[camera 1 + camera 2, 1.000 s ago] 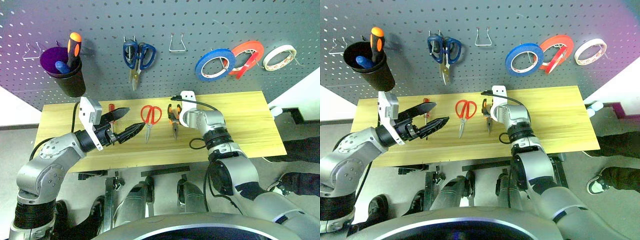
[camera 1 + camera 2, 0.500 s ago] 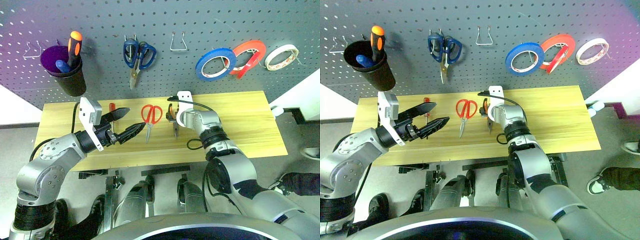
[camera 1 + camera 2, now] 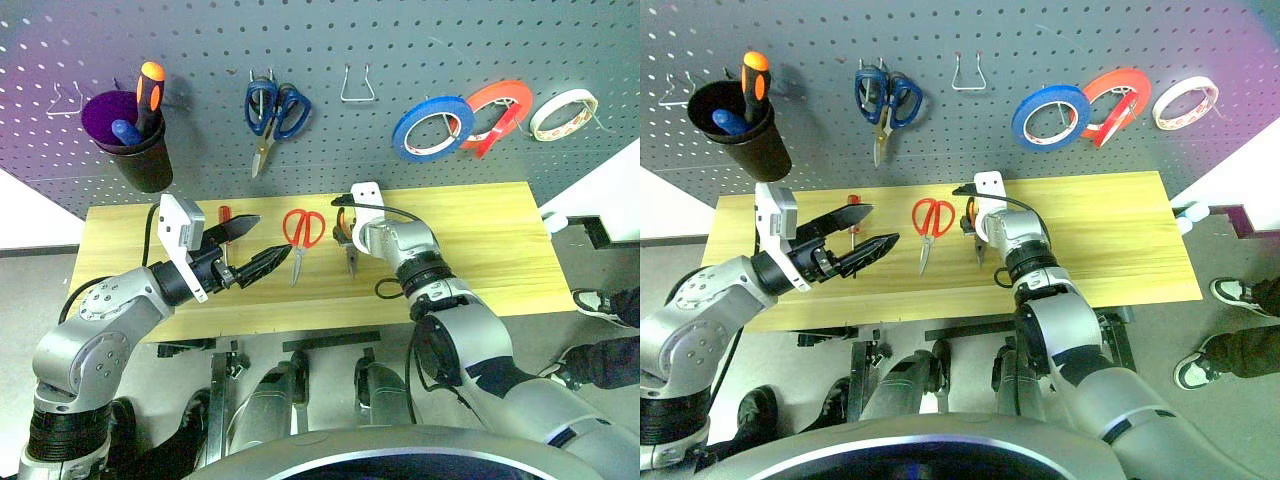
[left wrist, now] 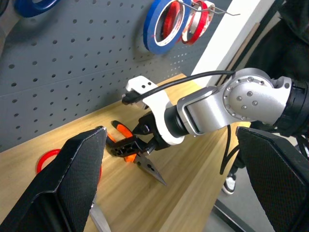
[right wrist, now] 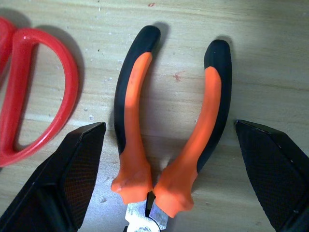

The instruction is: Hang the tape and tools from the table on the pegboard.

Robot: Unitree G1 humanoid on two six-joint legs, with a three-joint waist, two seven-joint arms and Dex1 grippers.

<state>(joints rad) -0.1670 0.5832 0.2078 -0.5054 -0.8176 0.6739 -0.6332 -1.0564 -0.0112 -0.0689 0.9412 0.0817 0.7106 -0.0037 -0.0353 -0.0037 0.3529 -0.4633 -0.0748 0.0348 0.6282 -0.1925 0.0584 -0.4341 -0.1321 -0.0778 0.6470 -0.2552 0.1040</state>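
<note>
The pegboard rises behind the table. Near the table's back edge, the right gripper, fingers spread, straddles the flat-lying pliers. The left gripper, also spread, hovers beside the red scissors.

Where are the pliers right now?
The pliers lie flat on the table near its middle, just right of the red scissors, with the right hand open and poised over their handles.
</note>
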